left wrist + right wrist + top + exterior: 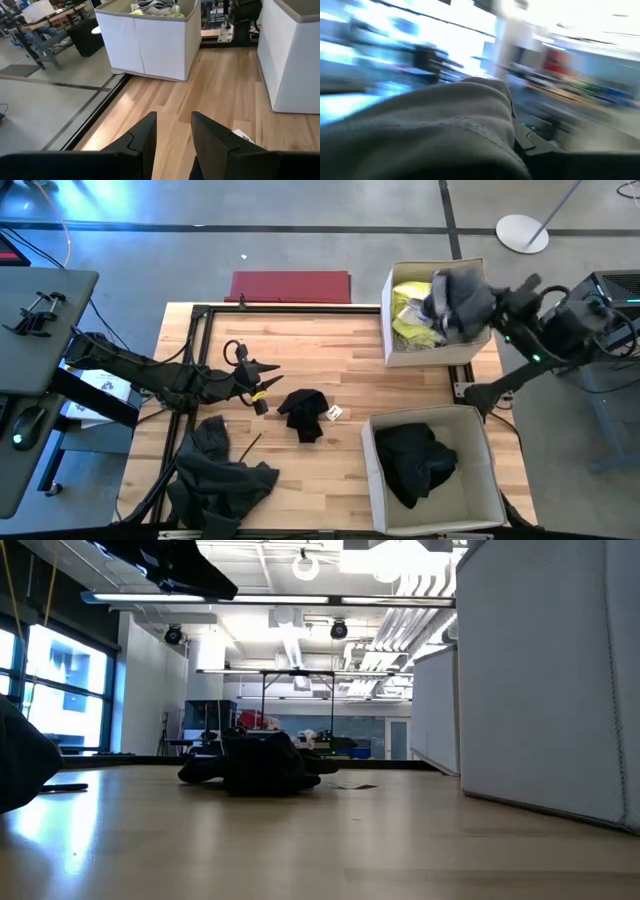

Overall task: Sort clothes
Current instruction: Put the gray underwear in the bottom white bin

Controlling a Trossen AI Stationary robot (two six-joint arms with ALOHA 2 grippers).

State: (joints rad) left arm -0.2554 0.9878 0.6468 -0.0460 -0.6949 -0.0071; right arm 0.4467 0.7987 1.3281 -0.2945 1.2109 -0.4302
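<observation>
The right gripper [497, 312] is closed on a grey garment [460, 300]. It holds the garment up over the far white box [388, 320], the one with the neon yellow cloth [408, 308] inside. The box is right under the hanging garment, so the drop looks like it only has to go straight down. In the right wrist view the grey garment fills the lower left of the picture and hides most of the fingers.

The left gripper [262, 397] is over the middle of the counter [340, 370]. Its fingers [145, 137] stand a little apart with nothing between them. A small black garment [303, 414] lies just beside it, to the right. The left arm is much nearer to this garment than the right arm is. The garment is a small crumpled lump with no clear long side. A little white tag [334, 413] lies next to it.

A big dark grey heap of clothes [220, 475] lies at the near left edge of the counter, close to the left arm. The near white box [480, 470] already holds black clothes [415, 460]. A flat red mat [290, 286] lies past the far edge of the counter.

Nothing stands between the left gripper and the small black garment. The way from there to the near box also looks free.
</observation>
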